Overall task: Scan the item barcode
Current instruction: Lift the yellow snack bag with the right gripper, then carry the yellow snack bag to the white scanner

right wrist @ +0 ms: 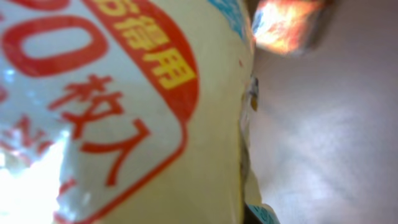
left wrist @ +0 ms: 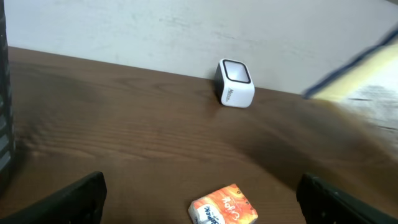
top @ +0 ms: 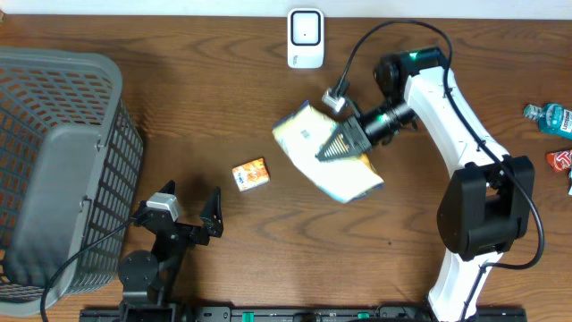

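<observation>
The item, a large pale-yellow soft pack [top: 344, 174] with red print, is held above the table by my right gripper [top: 331, 148], which is shut on its middle. It hangs well in front of the white scanner [top: 306, 38] at the table's back edge. In the right wrist view the pack [right wrist: 124, 112] fills most of the frame and hides the fingers. No barcode can be made out. My left gripper [top: 185, 211] rests open near the front edge. Its fingers [left wrist: 74, 199] stand wide apart, with a small orange pack [left wrist: 224, 207] on the table ahead of them. The scanner [left wrist: 235, 83] stands beyond.
A grey mesh basket [top: 54, 161] takes up the left side. The small orange pack [top: 250, 173] lies left of the held item. A blue bottle [top: 550, 116] and a red packet [top: 561, 161] lie at the far right edge.
</observation>
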Motion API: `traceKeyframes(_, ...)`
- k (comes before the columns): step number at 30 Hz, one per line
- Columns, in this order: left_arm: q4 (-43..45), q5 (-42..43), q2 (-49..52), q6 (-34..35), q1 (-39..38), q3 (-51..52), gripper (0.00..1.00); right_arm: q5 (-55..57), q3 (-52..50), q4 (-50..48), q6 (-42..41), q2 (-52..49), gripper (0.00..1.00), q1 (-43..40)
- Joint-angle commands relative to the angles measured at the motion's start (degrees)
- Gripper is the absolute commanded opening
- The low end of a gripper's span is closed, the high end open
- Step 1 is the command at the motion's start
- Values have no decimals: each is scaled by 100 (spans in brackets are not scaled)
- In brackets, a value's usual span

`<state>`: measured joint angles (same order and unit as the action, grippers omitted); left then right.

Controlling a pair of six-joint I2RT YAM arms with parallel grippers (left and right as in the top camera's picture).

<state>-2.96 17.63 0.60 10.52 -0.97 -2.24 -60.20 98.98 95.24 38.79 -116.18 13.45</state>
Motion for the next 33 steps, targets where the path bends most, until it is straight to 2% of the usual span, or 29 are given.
traceKeyframes(1, -168, 28, -26, 9, -24, 105, 98, -660, -299, 227, 2028, 66, 1, -28)
traceKeyframes(15, -168, 26, -26, 9, -24, 105, 98, -1014, -2129, 232, 1735, 83, 1, -35)
traceKeyframes(25, -168, 26, -26, 9, -24, 105, 98, -925, -2275, 232, 1161, 308, 1, -35)
traceKeyframes(33, -168, 26, -26, 9, -24, 105, 98, -470, -2277, 232, 603, 1541, 1, -28)
